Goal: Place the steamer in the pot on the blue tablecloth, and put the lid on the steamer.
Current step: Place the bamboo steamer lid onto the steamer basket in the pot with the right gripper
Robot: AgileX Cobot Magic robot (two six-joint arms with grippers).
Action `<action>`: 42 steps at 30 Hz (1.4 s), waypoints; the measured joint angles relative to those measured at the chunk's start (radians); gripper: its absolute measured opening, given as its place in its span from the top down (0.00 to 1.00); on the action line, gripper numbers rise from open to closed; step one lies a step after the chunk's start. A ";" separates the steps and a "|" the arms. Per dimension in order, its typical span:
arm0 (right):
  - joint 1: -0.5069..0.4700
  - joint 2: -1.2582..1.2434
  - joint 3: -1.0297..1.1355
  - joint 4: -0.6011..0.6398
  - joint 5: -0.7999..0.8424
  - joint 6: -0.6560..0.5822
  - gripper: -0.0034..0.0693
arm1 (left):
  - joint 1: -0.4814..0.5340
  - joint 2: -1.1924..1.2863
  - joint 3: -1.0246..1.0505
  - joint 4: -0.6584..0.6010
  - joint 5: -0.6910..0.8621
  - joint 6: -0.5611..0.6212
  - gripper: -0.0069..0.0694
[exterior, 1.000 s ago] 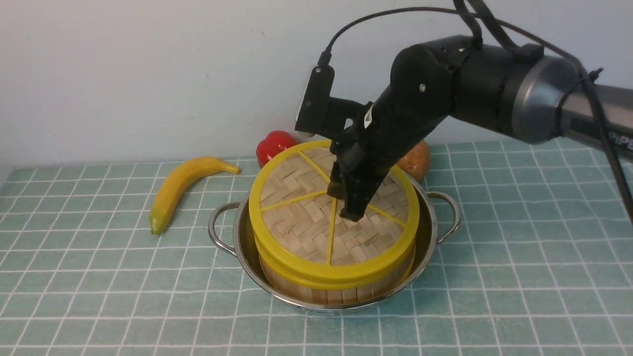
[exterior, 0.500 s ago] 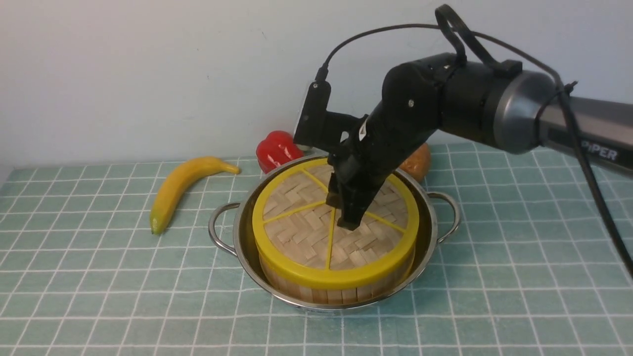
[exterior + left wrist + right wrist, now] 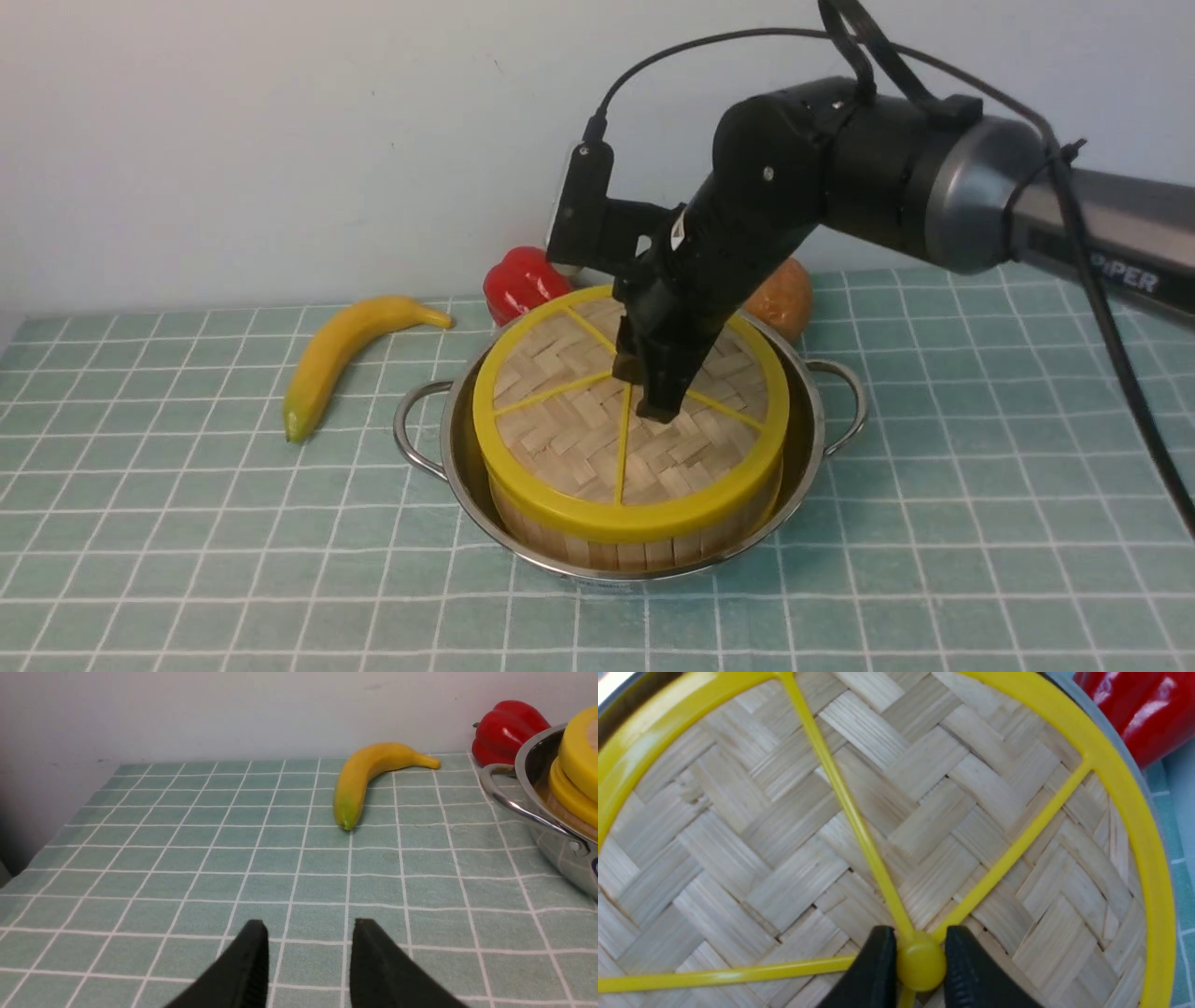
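Lid (image 3: 597, 425) sits on top of the steamer (image 3: 644, 546), and the steamer stands inside the pot (image 3: 803, 439) on the blue tablecloth (image 3: 187, 523), with the lid looking a touch raised toward the back. The right gripper (image 3: 653, 397) reaches down onto the middle of the lid, its two black fingers (image 3: 873, 970) pressed against either side of the small yellow knob (image 3: 920, 963), gripping it. Off to the side, the left gripper (image 3: 308, 956) hangs low over bare cloth with its fingers parted and nothing between them. A banana (image 3: 341, 350) lies on the cloth to the left of the pot, a red pepper (image 3: 521, 278) stands just behind the pot, and an orange-brown round thing (image 3: 782, 301) shows behind the arm.
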 joint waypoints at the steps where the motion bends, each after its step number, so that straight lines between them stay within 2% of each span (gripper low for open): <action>1: 0.000 0.001 -0.007 -0.001 0.004 0.000 0.75 | 0.000 0.000 0.000 0.000 0.000 0.000 0.59; 34: 0.000 0.038 -0.024 -0.006 -0.002 0.000 0.75 | 0.000 0.000 0.000 0.000 0.000 0.000 0.59; 38: 0.000 0.036 -0.024 -0.008 0.006 0.003 0.64 | 0.000 0.000 0.000 0.000 0.000 0.000 0.59; 42: 0.000 0.005 -0.025 -0.033 0.016 0.031 0.38 | 0.000 0.000 0.000 0.000 0.000 0.000 0.59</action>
